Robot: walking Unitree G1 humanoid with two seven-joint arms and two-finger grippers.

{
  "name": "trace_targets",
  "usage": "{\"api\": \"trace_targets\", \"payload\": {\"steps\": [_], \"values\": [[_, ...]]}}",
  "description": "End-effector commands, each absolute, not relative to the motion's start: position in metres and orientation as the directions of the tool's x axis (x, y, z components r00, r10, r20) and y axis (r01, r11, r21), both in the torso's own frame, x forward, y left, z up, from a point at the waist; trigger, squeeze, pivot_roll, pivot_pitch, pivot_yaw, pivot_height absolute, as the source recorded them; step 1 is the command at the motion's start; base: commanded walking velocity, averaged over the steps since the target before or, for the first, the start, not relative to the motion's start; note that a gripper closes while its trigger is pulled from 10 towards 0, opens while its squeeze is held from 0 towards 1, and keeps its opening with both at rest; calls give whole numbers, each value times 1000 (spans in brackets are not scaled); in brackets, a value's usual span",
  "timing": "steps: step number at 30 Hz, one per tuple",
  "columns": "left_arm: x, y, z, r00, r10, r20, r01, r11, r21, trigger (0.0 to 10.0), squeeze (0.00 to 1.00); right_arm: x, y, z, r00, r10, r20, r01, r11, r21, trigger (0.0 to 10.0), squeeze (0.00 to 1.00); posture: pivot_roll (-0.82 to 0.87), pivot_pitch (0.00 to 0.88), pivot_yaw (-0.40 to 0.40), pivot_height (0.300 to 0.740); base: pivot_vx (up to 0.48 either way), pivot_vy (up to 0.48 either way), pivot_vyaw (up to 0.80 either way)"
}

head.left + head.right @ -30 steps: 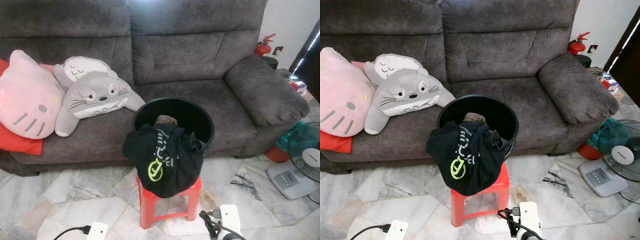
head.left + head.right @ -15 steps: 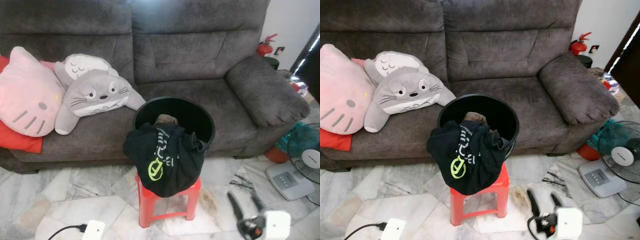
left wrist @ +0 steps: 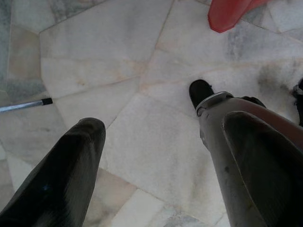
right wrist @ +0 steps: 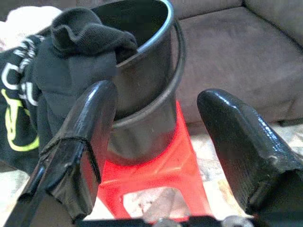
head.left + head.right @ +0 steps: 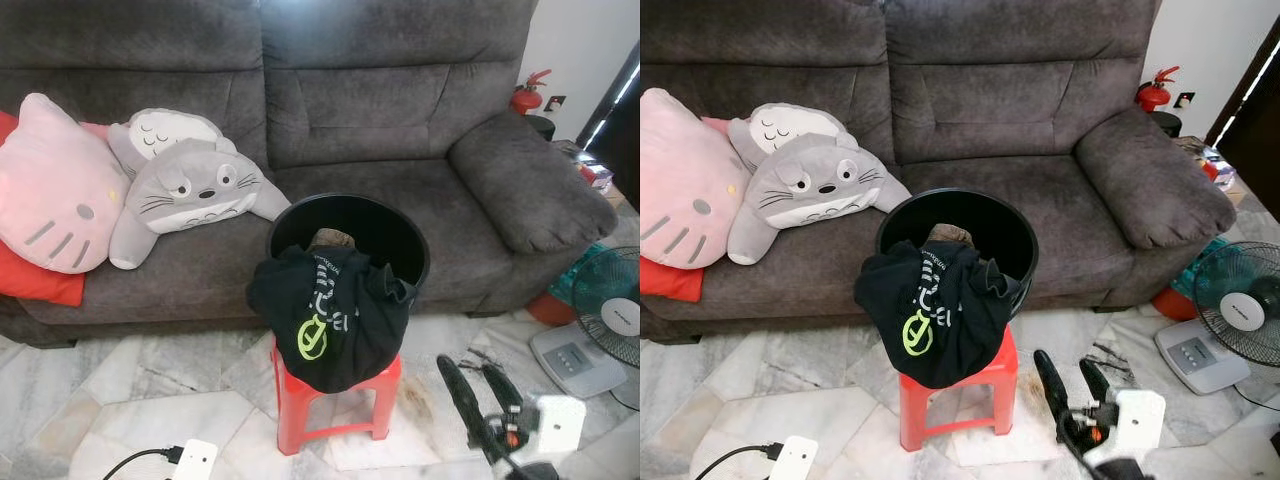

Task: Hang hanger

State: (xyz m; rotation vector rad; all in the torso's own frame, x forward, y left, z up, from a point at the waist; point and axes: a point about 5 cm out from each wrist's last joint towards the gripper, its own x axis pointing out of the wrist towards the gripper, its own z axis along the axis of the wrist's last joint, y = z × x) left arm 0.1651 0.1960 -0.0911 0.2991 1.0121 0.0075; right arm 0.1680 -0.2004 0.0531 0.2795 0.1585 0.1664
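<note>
Right gripper (image 5: 1073, 375) released, fingers spread, empty, low beside red stool (image 5: 952, 395). Ahead of it: black bucket (image 4: 142, 85), black T-shirt (image 5: 930, 315) draped over rim. No hanger discernible. Garment soft, limp, light; pinch bunched fold at rim. Left gripper (image 3: 156, 156) released, above floor

Dark grey fabric sofa (image 5: 400, 120) spans the back, 10 to 2 o'clock. Pink cat cushion (image 5: 50, 190) and grey plush (image 5: 185, 190) on its seat at 10 o'clock. White-and-grey marble tile floor (image 5: 150, 400). White wall (image 5: 585, 50), red fire extinguisher (image 5: 528, 92) at 2 o'clock. Floor fan (image 5: 610, 320) at 4 o'clock.
</note>
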Motion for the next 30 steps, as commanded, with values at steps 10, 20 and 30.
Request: {"api": "trace_targets", "payload": {"steps": [10,20,30], "values": [[160,197,-93,522,153,-839,137,956,260,10000,0,183,-186,43,878,439,-190,-339,851,401,10000,0,-163,0,-15,740,0,0,0],[158,196,-94,518,149,-842,146,955,259,10000,0,196,-190,30,875,413,-254,-321,886,336,10000,0,-169,0,-8,740,0,0,0],[159,196,-94,521,154,-840,138,955,261,10000,0,225,-186,34,885,411,-219,-334,887,318,10000,0,-163,7,-8,740,0,0,0]]}}
